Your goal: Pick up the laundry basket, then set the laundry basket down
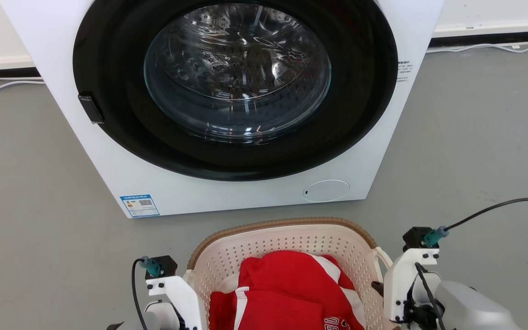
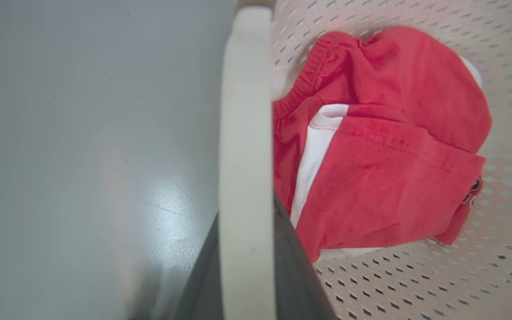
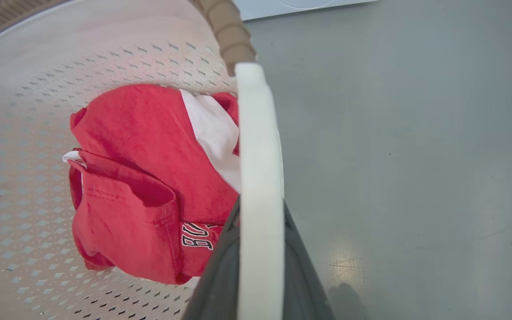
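The laundry basket (image 1: 287,240), cream and perforated with a brown woven rim, sits low in the head view just in front of the washing machine. A red and white garment (image 1: 291,284) lies inside it. My left gripper (image 2: 248,240) is shut on the basket's white left loop handle (image 2: 245,111), its dark fingers on either side of the band. My right gripper (image 3: 259,249) is shut on the white right handle (image 3: 258,133) the same way. In the head view the left gripper (image 1: 184,311) and right gripper (image 1: 380,291) flank the basket. Whether the basket rests on the floor I cannot tell.
The white washing machine (image 1: 383,151) with its closed round glass door (image 1: 236,73) stands close behind the basket. Grey floor (image 1: 475,151) spreads to both sides. White cables (image 1: 488,46) run along the back wall, and a black cable (image 1: 497,206) arcs from my right wrist.
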Controlling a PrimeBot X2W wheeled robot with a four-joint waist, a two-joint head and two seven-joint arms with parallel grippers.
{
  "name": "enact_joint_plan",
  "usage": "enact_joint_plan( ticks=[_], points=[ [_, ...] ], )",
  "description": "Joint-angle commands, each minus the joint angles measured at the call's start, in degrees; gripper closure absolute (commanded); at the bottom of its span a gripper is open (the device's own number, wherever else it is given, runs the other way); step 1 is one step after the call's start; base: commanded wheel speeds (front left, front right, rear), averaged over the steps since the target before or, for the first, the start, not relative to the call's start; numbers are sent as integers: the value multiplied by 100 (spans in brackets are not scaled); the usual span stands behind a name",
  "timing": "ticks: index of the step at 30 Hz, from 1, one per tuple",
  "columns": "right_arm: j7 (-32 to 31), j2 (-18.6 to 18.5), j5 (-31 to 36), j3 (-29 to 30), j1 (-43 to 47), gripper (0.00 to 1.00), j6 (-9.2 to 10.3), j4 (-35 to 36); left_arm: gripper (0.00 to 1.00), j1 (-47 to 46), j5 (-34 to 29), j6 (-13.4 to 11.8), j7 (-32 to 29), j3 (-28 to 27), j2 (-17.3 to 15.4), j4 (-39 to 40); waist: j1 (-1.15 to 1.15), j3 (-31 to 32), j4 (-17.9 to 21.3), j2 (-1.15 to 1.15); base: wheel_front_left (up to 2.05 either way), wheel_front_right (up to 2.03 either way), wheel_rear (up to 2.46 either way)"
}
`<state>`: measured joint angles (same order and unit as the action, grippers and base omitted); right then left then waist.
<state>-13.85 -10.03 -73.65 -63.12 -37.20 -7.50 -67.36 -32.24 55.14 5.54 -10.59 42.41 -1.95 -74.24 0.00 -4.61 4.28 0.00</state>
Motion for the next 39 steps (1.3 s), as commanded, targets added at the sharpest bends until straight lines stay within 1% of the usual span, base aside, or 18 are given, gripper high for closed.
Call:
enact_joint_plan(
  ticks=[1, 21, 34, 39],
  points=[
    [97, -108, -49, -29, 62, 100, 1, 0, 100, -29, 60, -13, 15, -110, -176, 29, 0, 9, 3, 0, 0, 0, 0],
    [272, -152, -168, -259, 54, 100, 1, 86, 100, 6, 160, -18, 59, -130, -194, 29, 0, -20, -1, 0, 0, 0, 0],
    [412, -179, -285, -372, -72, 100, 1, 129, 100, -115, 167, -55, 132, -101, -198, 29, 0, -185, 9, 0, 0, 0, 0],
    [536, -222, -302, -407, -171, 100, 1, 171, 100, -241, 132, -91, 289, -78, -195, 29, 0, -427, -8, 0, 0, 0, 0]
  ],
)
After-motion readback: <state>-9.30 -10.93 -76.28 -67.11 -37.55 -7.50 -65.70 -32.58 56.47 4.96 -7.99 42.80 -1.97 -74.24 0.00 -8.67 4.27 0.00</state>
